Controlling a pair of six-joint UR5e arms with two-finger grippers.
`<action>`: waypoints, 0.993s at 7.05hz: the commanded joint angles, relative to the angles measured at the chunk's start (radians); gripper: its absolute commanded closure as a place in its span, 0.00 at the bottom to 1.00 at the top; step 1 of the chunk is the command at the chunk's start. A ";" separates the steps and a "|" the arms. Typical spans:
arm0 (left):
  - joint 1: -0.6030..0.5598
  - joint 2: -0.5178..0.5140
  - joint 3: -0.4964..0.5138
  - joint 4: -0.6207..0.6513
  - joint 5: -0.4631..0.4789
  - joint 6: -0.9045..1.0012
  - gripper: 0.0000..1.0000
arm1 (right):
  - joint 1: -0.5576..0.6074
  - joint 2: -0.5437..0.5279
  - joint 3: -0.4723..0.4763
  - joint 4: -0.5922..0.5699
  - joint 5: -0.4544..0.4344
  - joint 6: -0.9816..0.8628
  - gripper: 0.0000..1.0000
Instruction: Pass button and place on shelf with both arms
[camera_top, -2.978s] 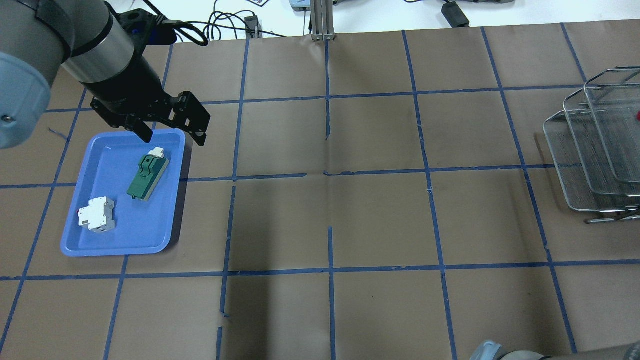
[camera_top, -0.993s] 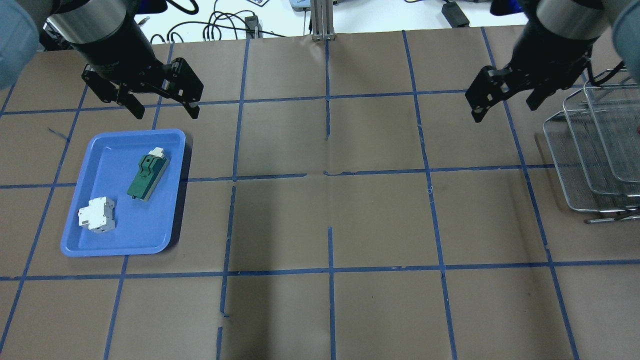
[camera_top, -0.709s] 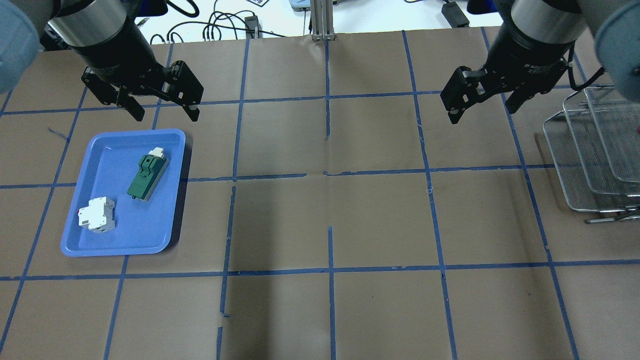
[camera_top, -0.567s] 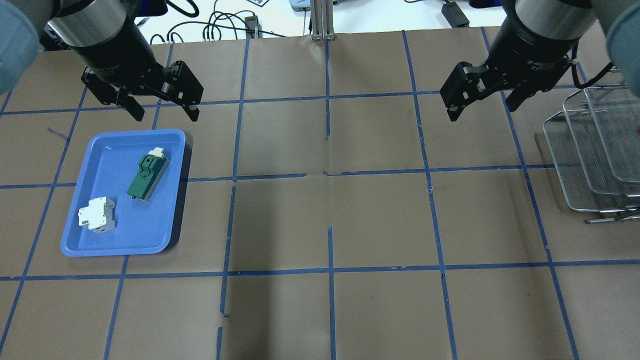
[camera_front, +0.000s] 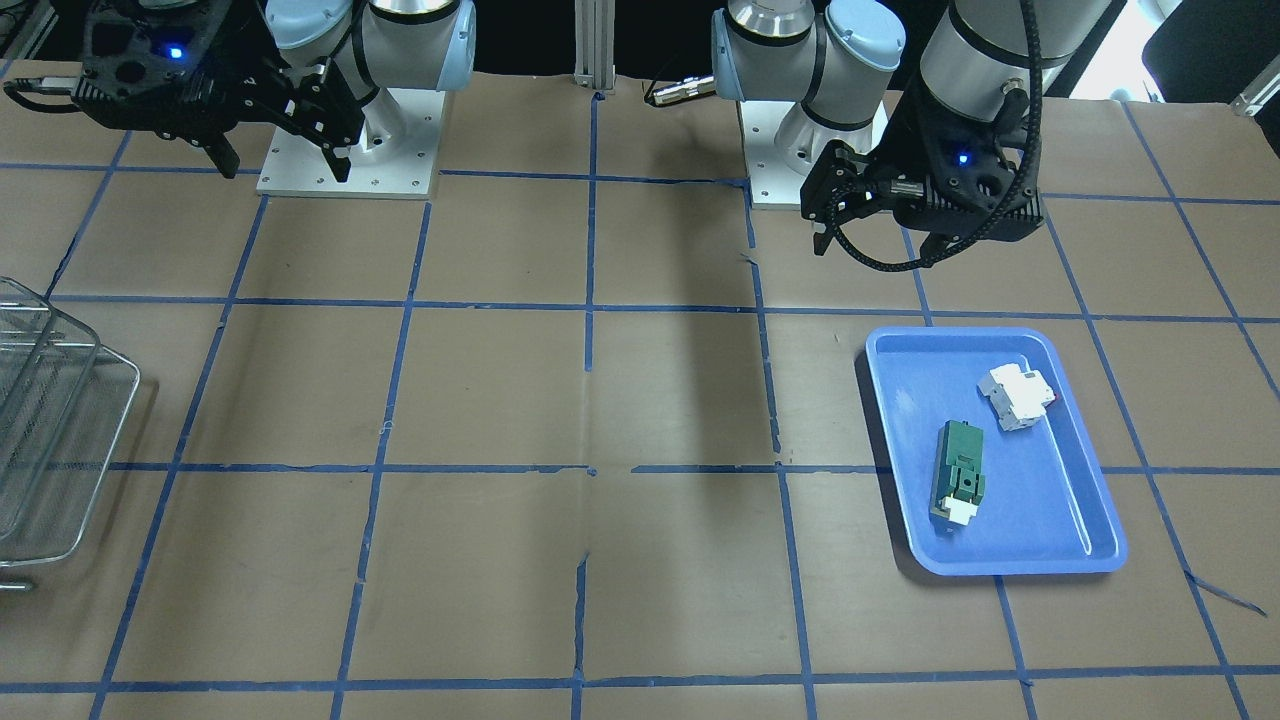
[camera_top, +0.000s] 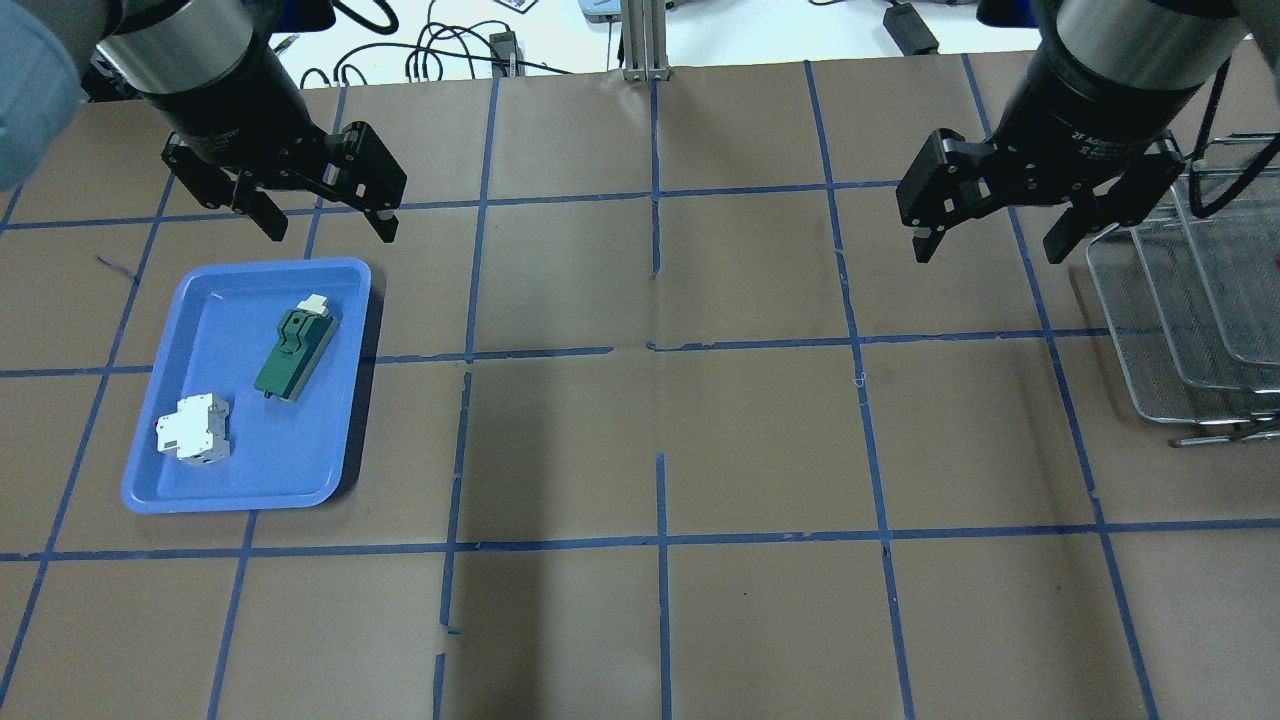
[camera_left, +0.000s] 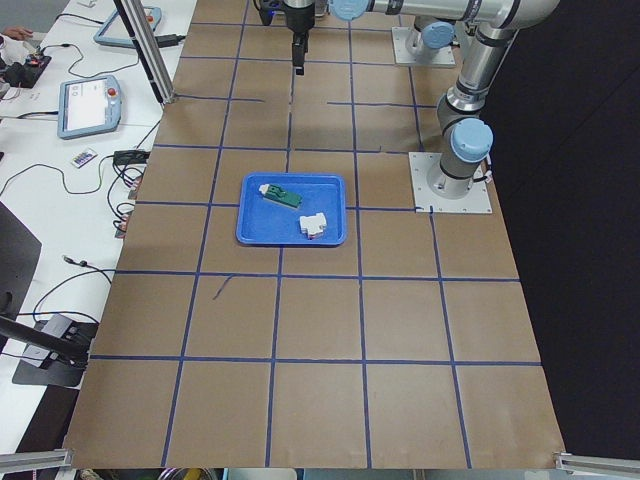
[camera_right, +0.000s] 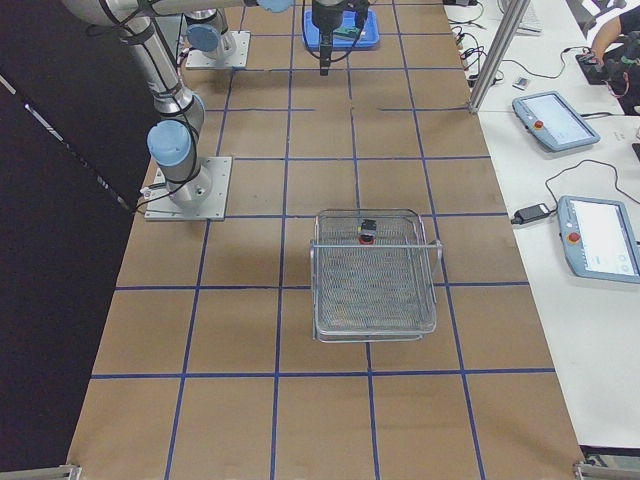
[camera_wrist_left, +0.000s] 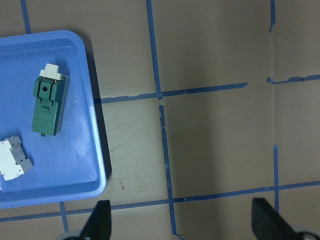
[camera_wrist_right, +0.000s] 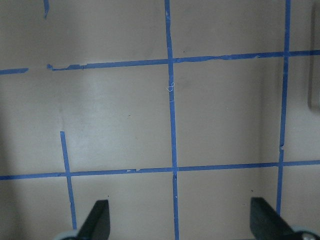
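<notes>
Button (camera_right: 368, 231) location: resting red cap up inside the shelf (camera_right: 375, 290), close to one end rim, on what appears to be the uppermost mesh tray; no gripper is touching it. Left gripper (camera_top: 330, 228): fingers spread apart and empty, raised above the table just beyond the far edge of the blue tray (camera_top: 240, 470), which holds the green block (camera_top: 295, 352) and the white block (camera_top: 193, 430). Right gripper (camera_top: 988, 250): fingers likewise spread and empty, raised beside the shelf. Placement therefore looks complete, and the step in hand is judged to be clearing both arms. Recommended procedure: keep the right gripper raised during any sideways travel, since it is already clear of the shelf's wire rim and a snag could jolt the button. Leave the fingers released throughout.
</notes>
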 joint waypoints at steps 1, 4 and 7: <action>-0.001 0.019 -0.002 -0.004 0.001 -0.002 0.00 | 0.001 0.001 -0.004 0.003 -0.019 0.014 0.00; 0.003 0.055 -0.005 -0.024 0.000 -0.020 0.00 | 0.001 0.001 -0.003 0.000 -0.018 0.014 0.00; 0.005 0.049 -0.008 -0.018 -0.003 0.009 0.00 | 0.003 0.007 -0.004 -0.006 -0.018 0.011 0.00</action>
